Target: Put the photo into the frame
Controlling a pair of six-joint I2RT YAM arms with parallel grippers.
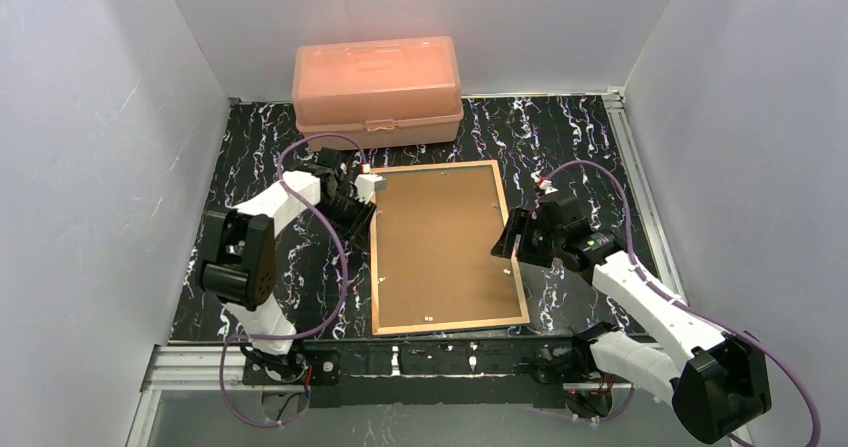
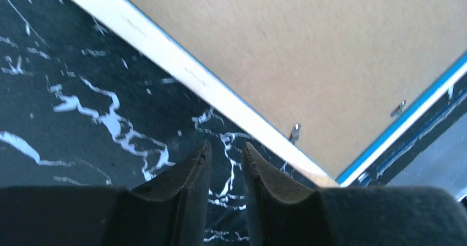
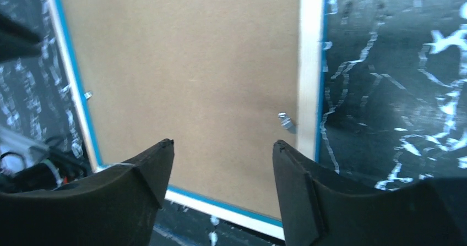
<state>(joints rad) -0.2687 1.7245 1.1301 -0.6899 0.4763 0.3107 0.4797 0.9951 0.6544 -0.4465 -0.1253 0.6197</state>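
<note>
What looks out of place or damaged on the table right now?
Nothing spilled or damaged. The frame lies face down, slightly skewed to the table edge, with the brown backing board in it. The photo shows in no view.

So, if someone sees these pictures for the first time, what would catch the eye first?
Most likely the large frame lying face down in the middle of the black marbled table, its brown backing board facing up. Next comes the peach plastic box at the far edge, behind the frame. The left gripper and the right gripper hover at the frame's two sides, both empty.
</note>
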